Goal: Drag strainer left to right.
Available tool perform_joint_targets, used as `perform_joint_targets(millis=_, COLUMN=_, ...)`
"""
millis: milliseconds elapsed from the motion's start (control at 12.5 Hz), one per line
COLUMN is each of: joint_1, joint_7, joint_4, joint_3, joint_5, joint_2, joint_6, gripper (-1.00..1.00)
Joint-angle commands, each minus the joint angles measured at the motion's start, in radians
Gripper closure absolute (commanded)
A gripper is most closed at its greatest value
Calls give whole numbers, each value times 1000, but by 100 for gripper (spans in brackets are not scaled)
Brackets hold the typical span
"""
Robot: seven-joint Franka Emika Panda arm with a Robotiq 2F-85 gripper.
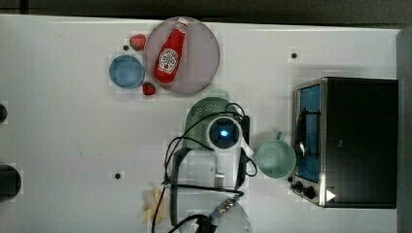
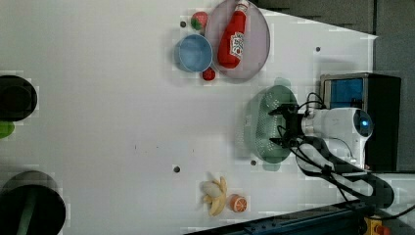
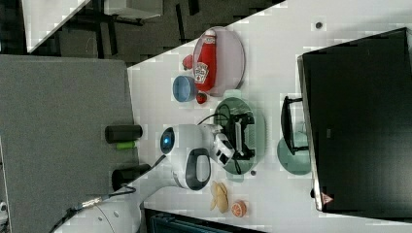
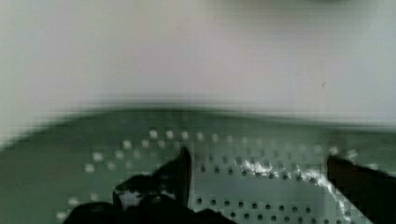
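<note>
One strainer (image 2: pixel 266 125) sits on the white bench (image 2: pixel 107 122), and we see the claw (image 2: pixel 286 126) lowered into its bowl with the fingers spread apart and closed on nothing; in the wrist view the two dark fingertips (image 4: pixel 180 170) stand well apart over the perforated floor. We judge the main risk to be the mug (image 1: pixel 276 158), which stands near the strainer on the top view's right, with the toaster oven (image 1: pixel 350 141) just beyond it. If the drag runs that way, the strainer could shove the mug into the oven or tip it. A second risk is that the fingers, pressing on a light plastic wall, slip over the rim or tilt the strainer instead of sliding it. The plate (image 1: pixel 204 73) carrying the ketchup bottle (image 1: pixel 171 51) lies just beside the strainer's far end, so a skewed pull could clip it.

The strainer is a pale mint-green oval with rows of tiny holes and small tabs at both ends. It lies between the plate and the arm's base, near the bench's middle in the top view.
</note>
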Motion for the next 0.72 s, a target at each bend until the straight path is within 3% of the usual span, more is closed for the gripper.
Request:
perform_joint_targets(millis=80, joint_1=-24, joint_7=-124, joint_4=14, joint_3=-33, joint_5=26, joint_2=-18, joint_6=9, gripper=-100)
perform_joint_targets(millis=400, joint_1=-24, joint_7=-177, joint_4=25, joint_3=-37, joint_5=20, joint_2=-38, joint_6=3, gripper=-100)
perform_joint_targets(millis=720, joint_1=-24, joint_7=-412, joint_4=28, joint_3=38, joint_5=19, joint_2=-216, joint_6=-138, gripper=-100)
